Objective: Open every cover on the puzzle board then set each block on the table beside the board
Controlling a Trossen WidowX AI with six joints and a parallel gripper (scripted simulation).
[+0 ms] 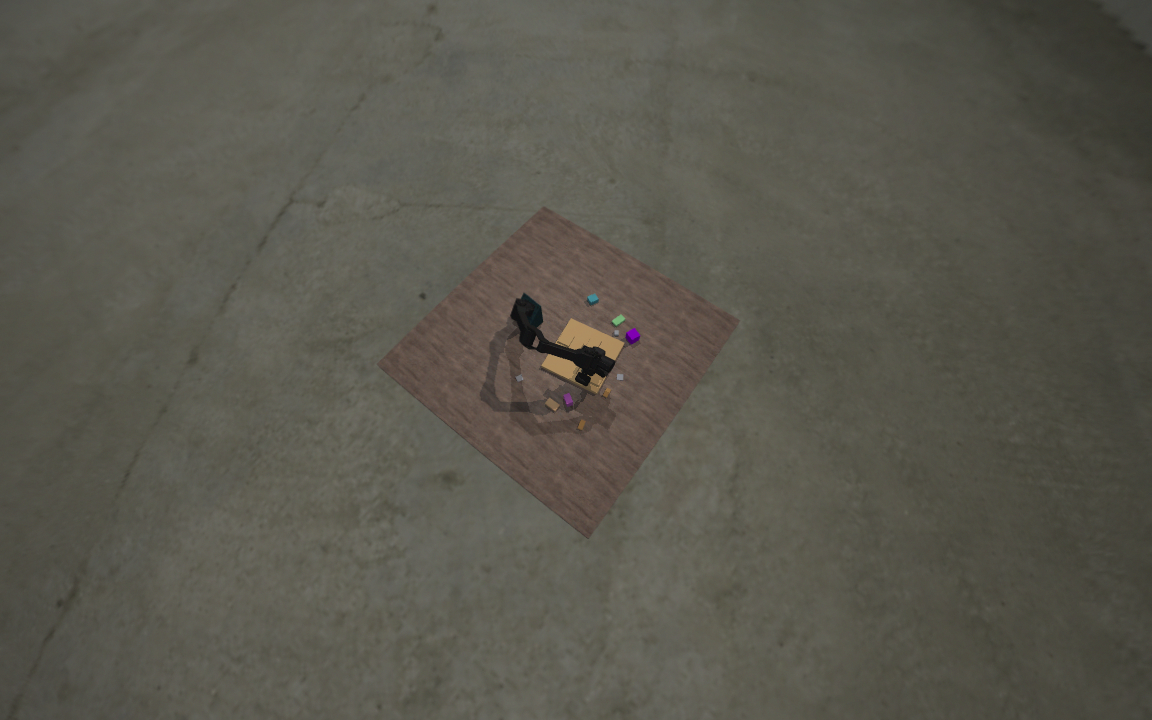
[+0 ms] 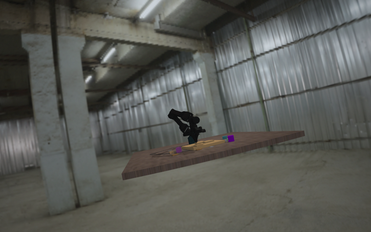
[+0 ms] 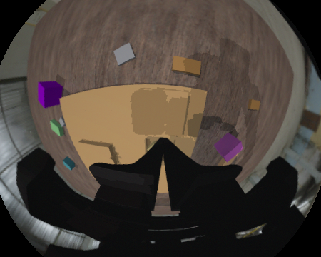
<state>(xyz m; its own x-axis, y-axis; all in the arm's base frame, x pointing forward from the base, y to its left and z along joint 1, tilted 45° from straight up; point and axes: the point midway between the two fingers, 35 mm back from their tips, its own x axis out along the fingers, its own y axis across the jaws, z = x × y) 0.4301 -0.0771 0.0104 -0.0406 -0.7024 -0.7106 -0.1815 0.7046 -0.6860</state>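
The pale wooden puzzle board (image 1: 574,328) (image 2: 218,142) (image 3: 96,114) lies on the table. My gripper (image 3: 162,140) (image 2: 195,142) is shut and empty, its tips low over the board. In the wrist view a thin rail (image 3: 186,115) stands near the board's right edge, and an angled ridge (image 3: 96,143) shows at left. A recess at the fingertips is partly hidden; I cannot tell what it holds or how the covers stand. A violet cube (image 1: 633,336) (image 2: 231,138) (image 3: 49,94) and a magenta block (image 1: 567,400) (image 2: 178,149) (image 3: 228,147) rest on the table off the board.
Around the board lie a green piece (image 1: 618,319) (image 3: 56,128), a teal piece (image 1: 593,299) (image 3: 69,163), an orange bar (image 1: 605,393) (image 3: 186,66), a smaller orange piece (image 1: 581,425) (image 3: 254,104), a tan piece (image 1: 551,404) and a grey tile (image 1: 619,377) (image 3: 124,53).
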